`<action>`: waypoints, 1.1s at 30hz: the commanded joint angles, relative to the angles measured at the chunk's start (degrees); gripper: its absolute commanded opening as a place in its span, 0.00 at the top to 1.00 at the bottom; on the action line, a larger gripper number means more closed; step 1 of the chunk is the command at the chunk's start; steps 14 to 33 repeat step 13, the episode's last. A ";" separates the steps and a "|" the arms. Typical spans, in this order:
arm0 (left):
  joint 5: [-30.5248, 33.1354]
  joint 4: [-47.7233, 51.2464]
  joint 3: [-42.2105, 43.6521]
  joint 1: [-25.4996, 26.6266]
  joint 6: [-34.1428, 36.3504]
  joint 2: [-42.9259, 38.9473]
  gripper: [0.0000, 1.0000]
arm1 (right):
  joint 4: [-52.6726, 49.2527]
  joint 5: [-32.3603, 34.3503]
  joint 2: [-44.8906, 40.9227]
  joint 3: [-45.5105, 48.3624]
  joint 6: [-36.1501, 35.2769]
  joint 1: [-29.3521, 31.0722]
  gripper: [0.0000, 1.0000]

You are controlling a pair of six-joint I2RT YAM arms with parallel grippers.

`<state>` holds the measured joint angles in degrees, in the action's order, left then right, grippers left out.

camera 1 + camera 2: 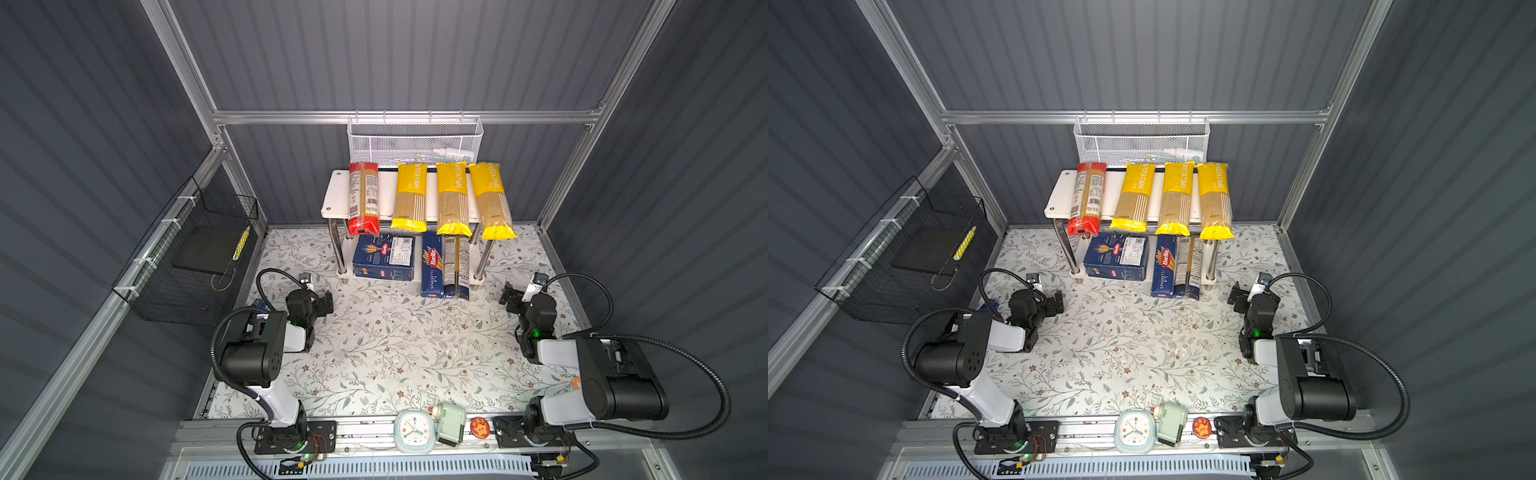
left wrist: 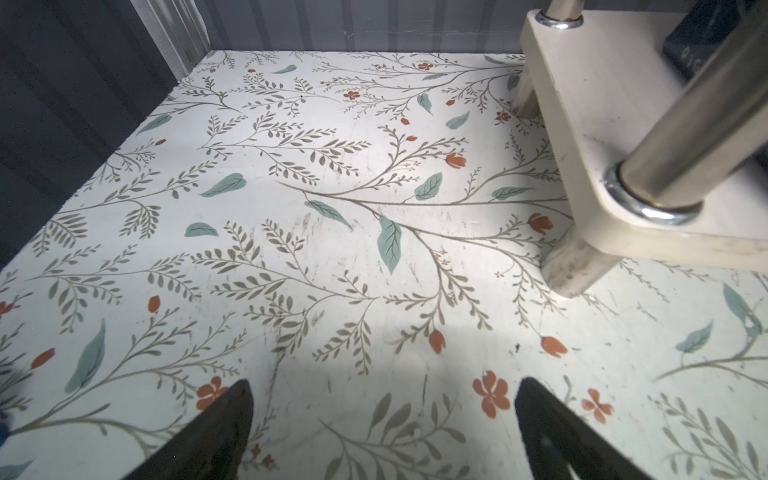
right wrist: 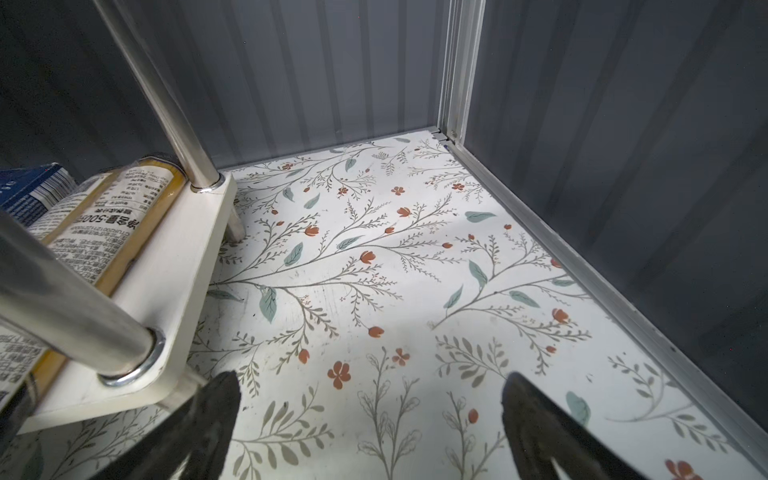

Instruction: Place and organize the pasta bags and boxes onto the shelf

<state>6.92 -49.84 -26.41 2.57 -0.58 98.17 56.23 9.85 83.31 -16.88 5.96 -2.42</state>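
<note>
L end effector (image 2: 382, 415) & R end effector (image 3: 370, 407): both spread wide, nothing held, low over the floral table (image 1: 395, 353), well apart. Ahead of both, between them: shelf (image 1: 334, 195). Lower tier, nearer: wide Barilla box (image 1: 383, 257) on the L end effector's side. Narrow Spaghetti box (image 1: 432, 266) w/ dark-ended clear bag (image 1: 456, 266) just beside it, on the R end effector's side. Upper tier, farther: red-ended bag (image 1: 364, 197) toward L, then 3 yellow bags (image 1: 452, 197) toward R, front ends overhanging the edge.
</note>
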 commanded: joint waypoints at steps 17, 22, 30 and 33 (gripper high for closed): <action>-0.86 -1.88 -0.84 -0.28 1.11 0.17 0.01 | 2.22 1.90 0.10 -0.17 -0.33 0.31 0.01; -0.86 -1.88 -0.84 -0.28 1.11 0.17 0.01 | 2.22 1.90 0.10 -0.17 -0.33 0.31 0.01; -0.86 -1.88 -0.84 -0.28 1.11 0.17 0.01 | 2.22 1.90 0.10 -0.17 -0.33 0.31 0.01; -0.86 -1.88 -0.84 -0.28 1.11 0.17 0.01 | 2.22 1.90 0.10 -0.17 -0.33 0.31 0.01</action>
